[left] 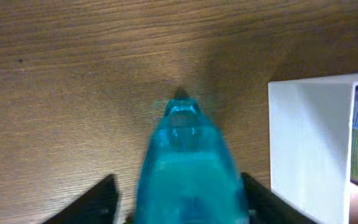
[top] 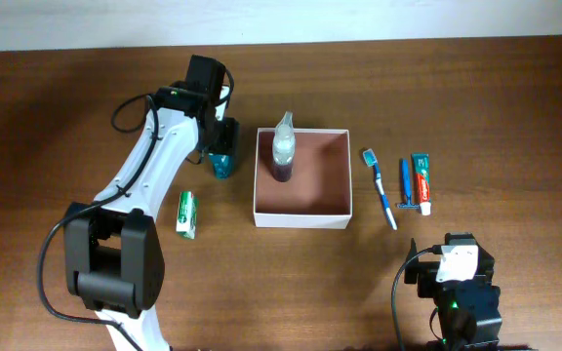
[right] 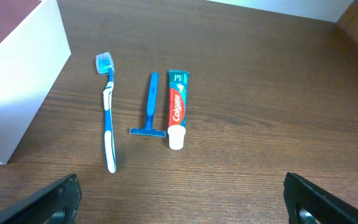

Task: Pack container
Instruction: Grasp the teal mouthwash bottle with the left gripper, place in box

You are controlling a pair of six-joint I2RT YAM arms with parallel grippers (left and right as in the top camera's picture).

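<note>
- The container [top: 301, 218] sits mid-surface with its open top up. A clear bottle [top: 283, 148] already stands inside it, away from the far wall.
- The teal bottle [top: 223, 166] is just beside the container's left wall and apart from it. In the left wrist view that white wall rises close on the bottle's right.
- The left claw [left: 179, 202] straddles the teal bottle, one finger on each side. The bottle's long axis runs straight out between the fingers, cap end toward the wrist. I cannot tell whether the fingers are actually pressing on it.
- The move this calls for, I judge, is a lift and a short carry to the robot's right, high enough to clear the wall.
- A green tube [top: 187, 213] lies nearer the robot on the left.
- The toothbrush [right: 109, 124], razor [right: 150, 106] and toothpaste [right: 177, 109] lie side by side to the container's right.
- The right claw [right: 179, 205] hangs spread wide and empty, well back from those three.
</note>
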